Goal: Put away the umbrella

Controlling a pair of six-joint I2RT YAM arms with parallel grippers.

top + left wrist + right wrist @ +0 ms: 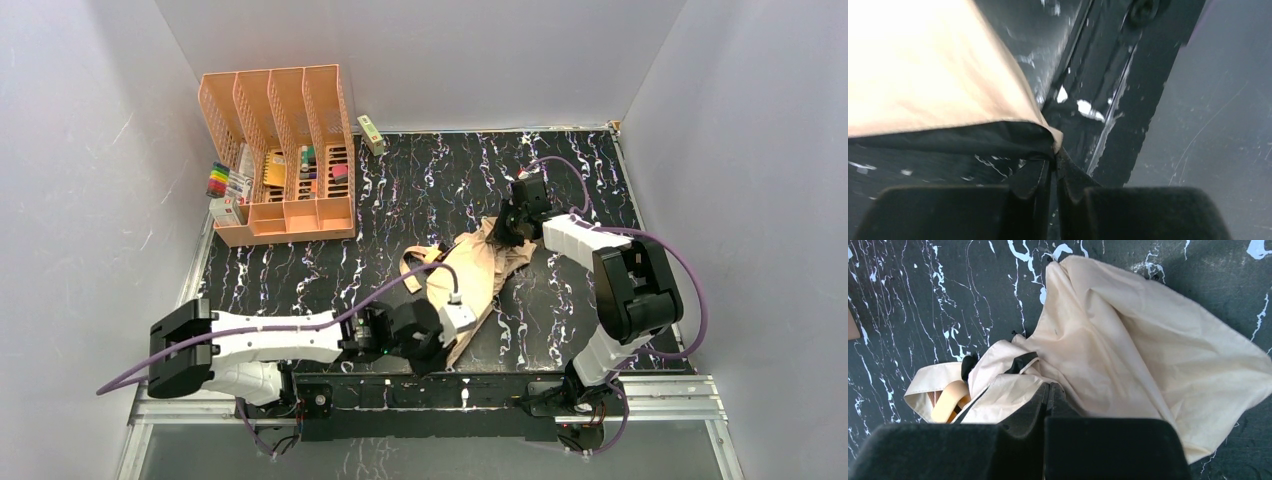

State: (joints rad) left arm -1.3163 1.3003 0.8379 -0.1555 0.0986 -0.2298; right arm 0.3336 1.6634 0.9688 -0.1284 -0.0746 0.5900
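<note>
The umbrella [478, 272] lies collapsed in the middle of the black marbled table, its pale peach fabric spread loose. Its strap loop [412, 262] points left. My left gripper [455, 322] is at its near end, close to the table's front edge, shut on a corner of the fabric [1055, 145]. My right gripper [512, 230] is at the far end, shut, with its tips pressed into a fold of the umbrella [1128, 350]. The tan handle [948, 399] and dark ribs show just left of the right gripper [1050, 386].
A peach-orange slotted organizer [280, 150] stands at the back left, with coloured markers [218, 180] beside it. A small green box [371, 133] lies by the back wall. The front metal rail [1108, 100] runs right beside the left gripper [1054, 156].
</note>
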